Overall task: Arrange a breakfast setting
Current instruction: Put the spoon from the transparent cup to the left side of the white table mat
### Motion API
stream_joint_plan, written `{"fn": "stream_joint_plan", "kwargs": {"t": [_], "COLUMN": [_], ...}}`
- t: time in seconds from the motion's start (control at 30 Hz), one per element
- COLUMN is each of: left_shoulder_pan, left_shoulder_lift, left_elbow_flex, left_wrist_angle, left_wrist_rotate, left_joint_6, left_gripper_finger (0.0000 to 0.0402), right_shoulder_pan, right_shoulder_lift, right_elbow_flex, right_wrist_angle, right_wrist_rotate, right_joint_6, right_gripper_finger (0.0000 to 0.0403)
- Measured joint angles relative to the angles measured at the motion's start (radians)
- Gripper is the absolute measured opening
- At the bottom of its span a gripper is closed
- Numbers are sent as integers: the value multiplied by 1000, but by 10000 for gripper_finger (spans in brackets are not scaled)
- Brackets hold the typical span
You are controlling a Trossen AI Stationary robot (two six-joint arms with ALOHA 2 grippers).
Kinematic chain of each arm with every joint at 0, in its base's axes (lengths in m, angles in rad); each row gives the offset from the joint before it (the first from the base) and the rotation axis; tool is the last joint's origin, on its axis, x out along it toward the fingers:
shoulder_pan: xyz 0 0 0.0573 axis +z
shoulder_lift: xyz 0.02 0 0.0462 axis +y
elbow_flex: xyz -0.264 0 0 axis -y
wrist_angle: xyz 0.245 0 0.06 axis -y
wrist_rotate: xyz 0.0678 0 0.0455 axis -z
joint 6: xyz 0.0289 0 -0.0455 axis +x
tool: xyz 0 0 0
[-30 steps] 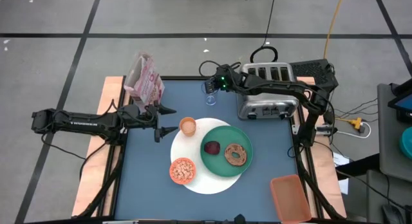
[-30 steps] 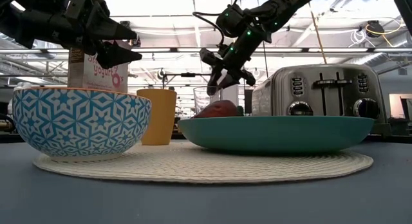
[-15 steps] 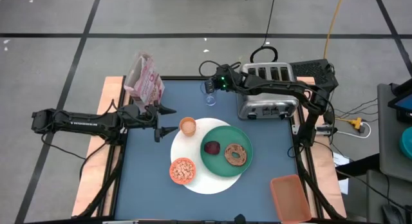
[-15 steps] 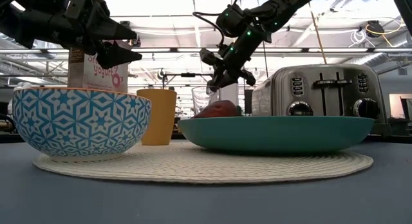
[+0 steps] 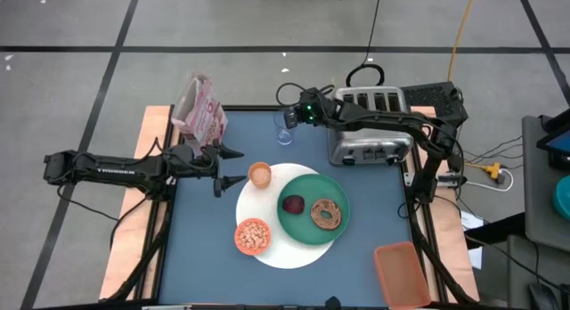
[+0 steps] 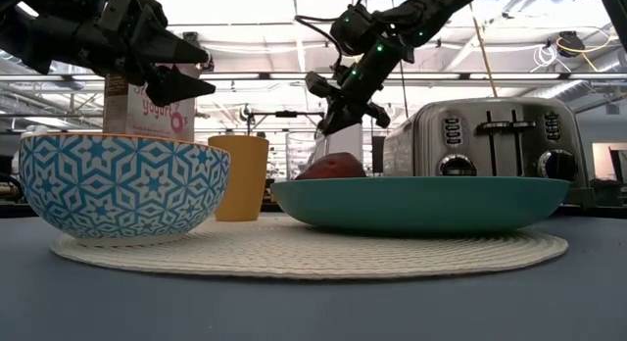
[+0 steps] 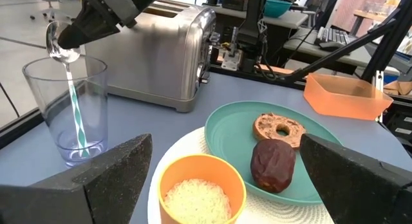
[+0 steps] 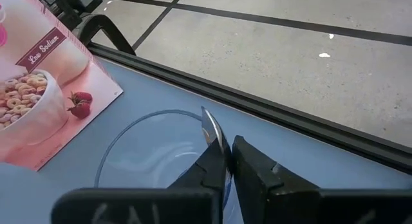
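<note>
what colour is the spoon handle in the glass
Striped teal and white; the spoon stands in the clear glass, best seen in the left wrist view.

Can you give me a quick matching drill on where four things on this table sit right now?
Things:
1. metal spoon
2. brown bagel
3. silver toaster
4. orange cup

Places:
A. lying on the green round plate beside the dark red fruit
B. pinched by the right gripper, its handle standing in the clear glass
C. at the white round mat's rim, nearest the left gripper
D. at the table's far right, beyond the plate

Pairs: 1-B, 2-A, 3-D, 4-C
</note>
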State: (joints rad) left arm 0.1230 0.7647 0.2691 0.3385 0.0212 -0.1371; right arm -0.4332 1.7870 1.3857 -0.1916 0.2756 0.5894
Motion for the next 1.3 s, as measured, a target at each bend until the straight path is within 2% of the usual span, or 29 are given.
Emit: {"fn": "stream_joint_plan", "kwargs": {"t": [0.5, 0.73, 0.87, 1.07, 1.3], "left_shoulder_pan": [0, 0, 0, 0, 0], "left_shoulder_lift": [0, 0, 1, 46, 132], "left_elbow_flex": [0, 5, 66, 184, 307], "left_wrist_angle": [48, 170, 120, 26, -151], "left_wrist_rotate": [0, 0, 0, 0, 0], "left_joint_6": [-9, -25, -92, -83, -31], "left_gripper_finger": [397, 397, 397, 397, 397], "right_shoulder_pan": [0, 12, 38, 77, 102], "right_shoulder_lift": [-95, -121, -123, -123, -123], "right_elbow_flex": [0, 0, 0, 0, 0], "right_wrist_angle": [1, 22, 81, 179, 196], "right_wrist_rotate": [-17, -18, -30, -170, -172], "right_joint_6": [-12, -34, -75, -86, -112], "right_gripper_finger": [14, 15, 15, 15, 15]}}
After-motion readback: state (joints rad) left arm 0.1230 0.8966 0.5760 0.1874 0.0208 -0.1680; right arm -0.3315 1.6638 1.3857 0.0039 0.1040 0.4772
